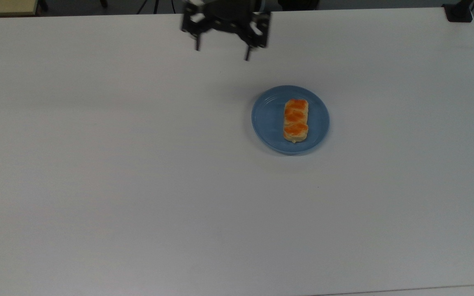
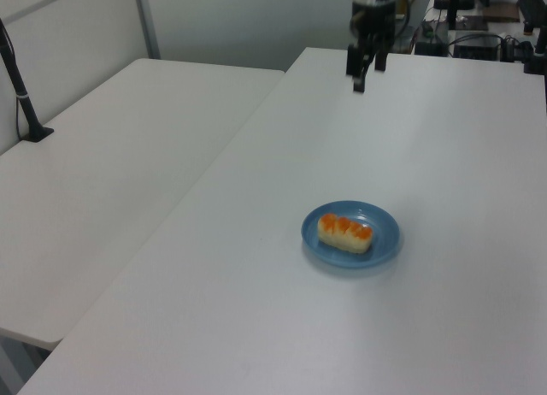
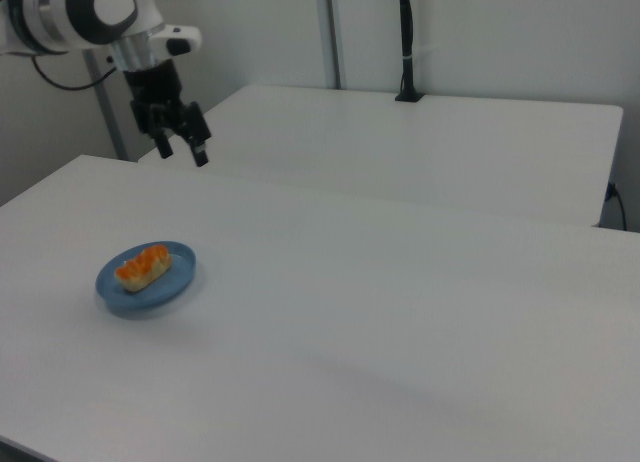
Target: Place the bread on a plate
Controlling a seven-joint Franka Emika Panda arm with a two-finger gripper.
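Note:
The bread [image 1: 296,120] [image 2: 345,232] [image 3: 143,264], a pale roll with orange-brown patches, lies flat on the round blue plate [image 1: 269,119] [image 2: 385,238] [image 3: 117,285], right of the plate's middle in the top view. My gripper [image 1: 221,51] [image 2: 366,76] [image 3: 183,155] hangs open and empty high above the table's far edge, well away from the plate, to its upper left in the top view. Nothing sits between the two black fingers [image 1: 247,54].
The white table [image 1: 138,185] stretches wide around the plate. A second white table [image 2: 111,156] [image 3: 450,142] stands alongside it. A black post [image 2: 21,96] [image 3: 405,42] rises from that second table. A black clamp [image 1: 459,12] sits at the top view's upper right corner.

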